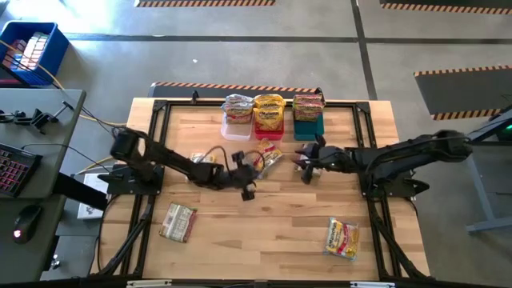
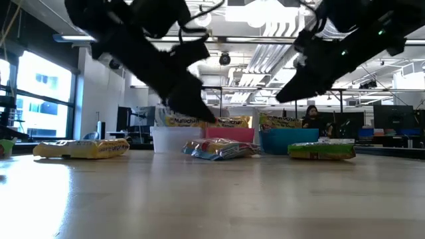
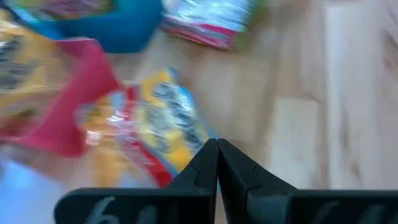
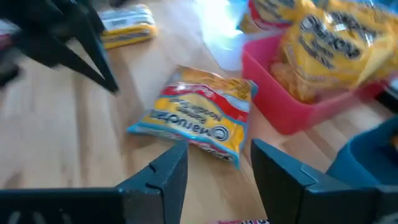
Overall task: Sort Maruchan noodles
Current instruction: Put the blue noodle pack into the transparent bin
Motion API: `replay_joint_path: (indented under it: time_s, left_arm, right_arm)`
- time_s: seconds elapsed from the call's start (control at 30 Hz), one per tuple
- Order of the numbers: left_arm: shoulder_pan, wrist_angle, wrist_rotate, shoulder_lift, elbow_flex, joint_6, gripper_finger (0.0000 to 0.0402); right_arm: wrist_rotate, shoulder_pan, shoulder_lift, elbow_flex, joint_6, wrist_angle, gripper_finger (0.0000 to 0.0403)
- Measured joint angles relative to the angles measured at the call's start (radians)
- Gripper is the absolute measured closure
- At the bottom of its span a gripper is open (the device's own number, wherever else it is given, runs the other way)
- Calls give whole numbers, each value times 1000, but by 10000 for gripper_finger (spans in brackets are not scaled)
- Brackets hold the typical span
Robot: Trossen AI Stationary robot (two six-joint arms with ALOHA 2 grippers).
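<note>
Most of the sorting looks done. At the top centre of the high view, 3 plastic bins stand in a row on the wooden table [image 1: 272, 240]: a clear bin [image 1: 234, 128] holding silvery-white crinkly ramen packets [image 1: 238, 106], a red bin [image 1: 269, 128] holding yellow-orange packets [image 1: 269, 107], and a teal bin [image 1: 308, 127] holding reddish-pink and green packets [image 1: 308, 104].

5 packets are left loose, 2 of them partly hidden under the arms. A yellow-orange packet with red and blue print [image 1: 270, 155] lies just below the red bin, a reddish-pink and green packet [image 1: 178, 222] lies at lower left, and another yellow-orange packet [image 1: 342, 238] lies at lower right.

The left gripper [image 1: 247, 192], fingers pressed shut on nothing, hangs left of the central loose packet. The right gripper [image 1: 305, 173], fingers parted and empty, faces that packet from the right, so it seems next in line.
</note>
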Motion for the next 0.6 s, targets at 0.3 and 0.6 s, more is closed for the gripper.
replay_joint_path:
  time_s: [0.3, 0.6]
  left_arm:
    - [190, -233, -2, -110, -1, -134, 401]
    - [274, -223, 103, 10, -1, -118, 401]
  right_arm:
    - [-48, -79, 342, 39, 29, 363, 373]
    - [-72, -86, 485, 137, 5, 364, 388]
